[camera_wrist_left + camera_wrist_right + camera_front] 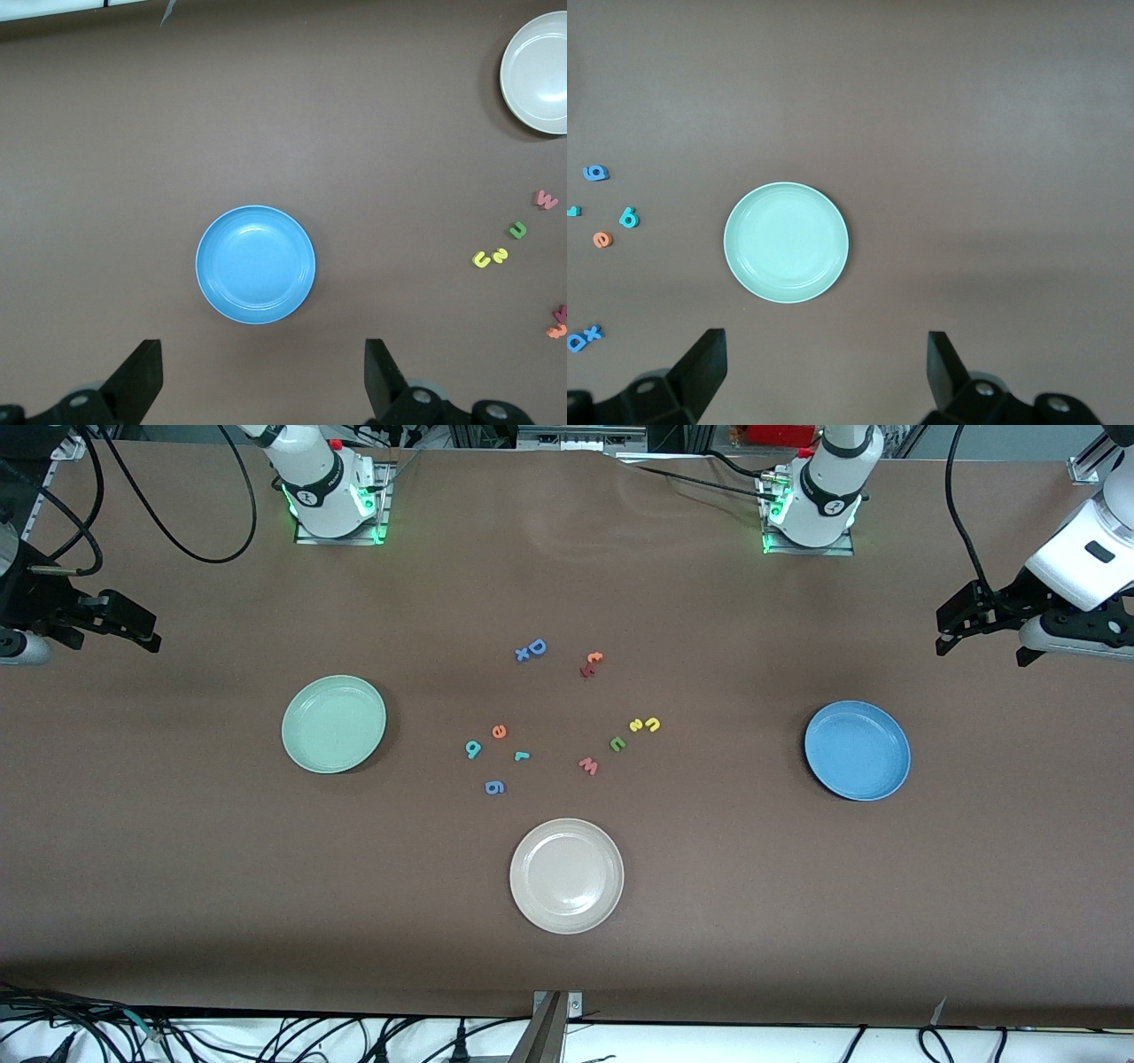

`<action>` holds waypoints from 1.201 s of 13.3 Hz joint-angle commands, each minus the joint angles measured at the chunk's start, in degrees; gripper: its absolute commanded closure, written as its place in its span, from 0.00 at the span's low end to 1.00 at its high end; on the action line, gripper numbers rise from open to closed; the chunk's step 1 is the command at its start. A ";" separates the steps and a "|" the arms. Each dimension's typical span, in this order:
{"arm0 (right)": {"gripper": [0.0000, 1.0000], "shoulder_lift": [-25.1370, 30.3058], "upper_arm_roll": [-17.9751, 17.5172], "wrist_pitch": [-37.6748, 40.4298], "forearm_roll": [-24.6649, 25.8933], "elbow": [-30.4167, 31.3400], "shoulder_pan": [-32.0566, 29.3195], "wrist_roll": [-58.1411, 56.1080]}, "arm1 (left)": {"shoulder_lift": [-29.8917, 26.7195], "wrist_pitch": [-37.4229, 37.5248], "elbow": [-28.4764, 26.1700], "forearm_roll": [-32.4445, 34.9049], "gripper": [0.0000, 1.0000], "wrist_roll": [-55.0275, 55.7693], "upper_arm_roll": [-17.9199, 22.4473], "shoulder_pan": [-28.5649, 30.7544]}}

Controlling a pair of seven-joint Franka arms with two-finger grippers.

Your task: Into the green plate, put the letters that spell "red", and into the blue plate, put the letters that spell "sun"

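The orange "e" [499, 732], teal "d" [473, 750] and small teal "r" [522, 756] lie mid-table, beside the empty green plate [334, 724]. Two yellow letters [637, 725] [652, 724] and a green one [617, 743] lie toward the empty blue plate [858, 750]. My left gripper [979, 645] hangs open over the table at the left arm's end, with the blue plate [255, 264] ahead of its fingers [142, 376]. My right gripper [133, 624] hangs open over the right arm's end, facing the green plate [786, 242]. Both hold nothing.
A cream-white plate [566, 875] sits nearer the front camera than the letters. Other letters lie among them: a blue "g" [495, 786], a pink "w" [588, 765], a blue "D" [534, 648] and an orange "t" [594, 658]. Cables run along the table's edges.
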State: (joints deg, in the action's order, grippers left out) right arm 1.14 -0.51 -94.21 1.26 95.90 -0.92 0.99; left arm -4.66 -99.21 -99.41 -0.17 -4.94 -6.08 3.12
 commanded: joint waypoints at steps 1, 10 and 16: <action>0.00 0.97 -0.11 0.61 -1.08 0.52 -0.31 -0.82 | 0.53 0.77 1.50 1.05 0.00 0.37 -0.34 0.05; 0.00 0.35 -0.02 1.40 -0.64 -0.62 -0.40 -1.16 | 0.53 0.86 1.50 0.96 0.00 0.37 -0.34 0.05; 0.00 0.27 -0.02 1.31 -0.64 -0.80 -0.40 -1.08 | 0.53 0.94 1.50 0.96 0.00 0.37 -0.34 -0.04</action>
State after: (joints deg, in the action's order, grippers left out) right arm 1.14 -0.47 -93.66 1.26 95.77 -0.92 0.97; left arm -4.66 -99.17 -99.41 -0.17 -4.94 -6.15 3.07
